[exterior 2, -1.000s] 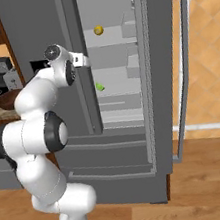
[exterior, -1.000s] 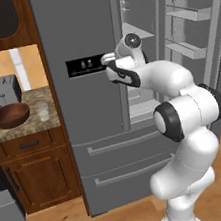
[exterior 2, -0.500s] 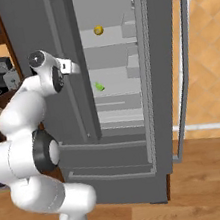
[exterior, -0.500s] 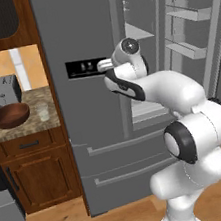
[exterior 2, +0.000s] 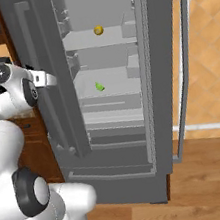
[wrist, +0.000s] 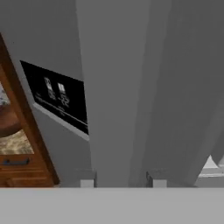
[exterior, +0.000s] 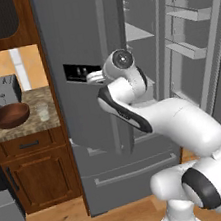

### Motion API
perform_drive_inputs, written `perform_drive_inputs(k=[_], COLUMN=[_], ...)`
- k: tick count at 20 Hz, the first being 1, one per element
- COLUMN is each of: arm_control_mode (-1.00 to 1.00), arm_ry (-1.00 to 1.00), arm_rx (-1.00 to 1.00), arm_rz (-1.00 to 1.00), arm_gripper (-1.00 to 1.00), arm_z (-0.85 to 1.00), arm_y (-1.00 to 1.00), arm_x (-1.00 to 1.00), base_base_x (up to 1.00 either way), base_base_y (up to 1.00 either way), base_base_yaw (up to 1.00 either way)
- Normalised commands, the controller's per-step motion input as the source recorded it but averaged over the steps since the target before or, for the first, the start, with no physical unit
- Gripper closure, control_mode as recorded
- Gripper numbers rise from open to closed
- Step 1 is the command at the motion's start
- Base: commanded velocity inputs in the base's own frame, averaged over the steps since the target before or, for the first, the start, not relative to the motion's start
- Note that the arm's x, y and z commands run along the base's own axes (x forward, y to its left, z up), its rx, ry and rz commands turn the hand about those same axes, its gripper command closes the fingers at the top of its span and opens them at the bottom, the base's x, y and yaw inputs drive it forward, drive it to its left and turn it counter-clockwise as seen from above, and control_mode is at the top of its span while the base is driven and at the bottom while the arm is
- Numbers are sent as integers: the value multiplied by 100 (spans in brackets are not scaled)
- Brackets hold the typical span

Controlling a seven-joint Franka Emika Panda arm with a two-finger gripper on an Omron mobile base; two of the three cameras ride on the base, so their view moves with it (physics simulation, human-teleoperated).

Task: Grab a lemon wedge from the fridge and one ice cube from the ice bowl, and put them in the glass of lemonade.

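The fridge (exterior: pixel 77 31) stands with its right door (exterior: pixel 198 43) swung open and its left door partly open. On an upper shelf lies a small yellow piece (exterior 2: pixel 98 30), on the middle shelf a small green one (exterior 2: pixel 99 87); which is the lemon wedge I cannot tell. My gripper (exterior: pixel 93 77) (exterior 2: pixel 49 80) holds the left door's handle by the black dispenser panel (wrist: pixel 57 100). The door's long handle (wrist: pixel 100 87) runs between my gripper's fingers. On the counter sit the ice bowl (exterior: pixel 9 115) and the glass of lemonade (exterior: pixel 43 111). No ice cube can be made out.
A toaster (exterior: pixel 4 90) stands behind the bowl on the stone counter (exterior: pixel 29 126), above a wooden cabinet (exterior: pixel 36 170). A stove edge (exterior: pixel 0 201) is at the far left. The open door's shelves (exterior: pixel 183 15) jut out on the right.
The hand has swung left, away from the open fridge compartment, pulling the left door open with it. The elbow has dropped and come forward. Nothing in the fridge moved.
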Motion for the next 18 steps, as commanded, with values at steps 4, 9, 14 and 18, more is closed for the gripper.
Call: perform_drive_inputs(k=[4,9,14,18], arm_control_mode=[-100,-100,-100,-100], arm_ry=[0,-3,2,15], arm_rx=[0,0,0,14], arm_rz=[6,2,-3,-18], arm_gripper=[100,100,100,100], arm_z=[63,76,66,29], arm_y=[64,13,-46,-84], arm_x=[-100,-98,-46,8], base_base_x=[0,0,0,0], base_base_y=[0,0,0,0], base_base_yaw=[0,0,0,0])
